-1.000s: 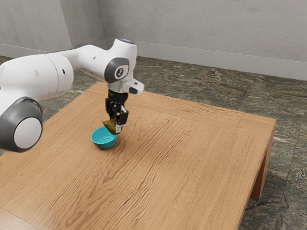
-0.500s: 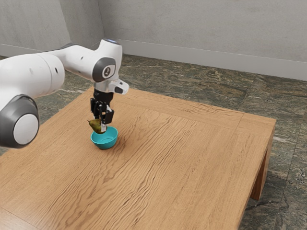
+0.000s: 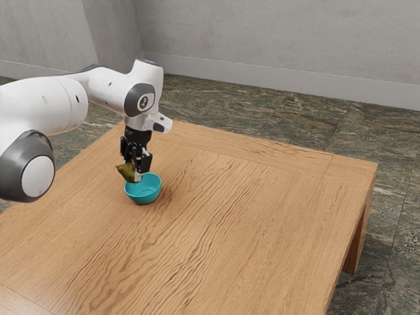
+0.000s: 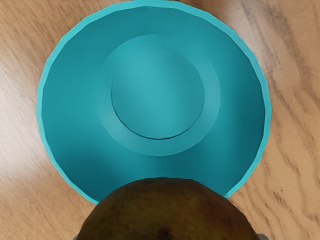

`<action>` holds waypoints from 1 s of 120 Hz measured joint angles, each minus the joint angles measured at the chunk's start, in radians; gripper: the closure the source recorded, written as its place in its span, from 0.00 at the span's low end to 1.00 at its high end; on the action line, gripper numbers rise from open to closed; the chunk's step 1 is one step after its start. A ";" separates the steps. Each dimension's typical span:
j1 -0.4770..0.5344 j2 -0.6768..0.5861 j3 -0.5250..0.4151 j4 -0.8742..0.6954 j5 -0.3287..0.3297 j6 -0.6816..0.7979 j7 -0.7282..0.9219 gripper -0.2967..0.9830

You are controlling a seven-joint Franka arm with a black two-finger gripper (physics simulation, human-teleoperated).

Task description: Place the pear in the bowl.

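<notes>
Gripper (image 3: 134, 174) closed on pear (image 3: 125, 172), a finger each side, left of centre in exterior view. Pear overlaps upper-left rim of teal bowl (image 3: 143, 193); bowl upright on wooden table (image 3: 249, 216).

The bowl (image 3: 143, 192) is blue-green, and the pear (image 3: 126, 172) by its rim is dark greeny brown. Under the bowl, the table (image 3: 249, 223) is light brown with darker wavy lines. Above the bowl, the gripper (image 3: 136, 172) is black and the arm (image 3: 49, 102) white and grey; far from it, the floor (image 3: 295, 118) is dark with pale streaks.
</notes>
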 joint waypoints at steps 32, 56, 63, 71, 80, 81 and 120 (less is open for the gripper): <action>0.000 -0.001 0.001 0.000 -0.019 -0.014 0.015 0.34; 0.000 -0.003 0.001 0.002 -0.022 -0.018 0.023 0.27; -0.001 -0.006 0.001 0.002 -0.023 -0.019 0.025 0.26; -0.006 -0.041 -0.004 0.002 -0.026 -0.020 0.026 0.25; -0.031 -0.136 -0.011 -0.009 -0.042 -0.020 0.025 0.25; -0.034 -0.152 -0.014 -0.015 -0.044 -0.020 0.025 0.25; -0.108 -0.503 -0.078 -0.161 -0.111 -0.060 -0.061 0.24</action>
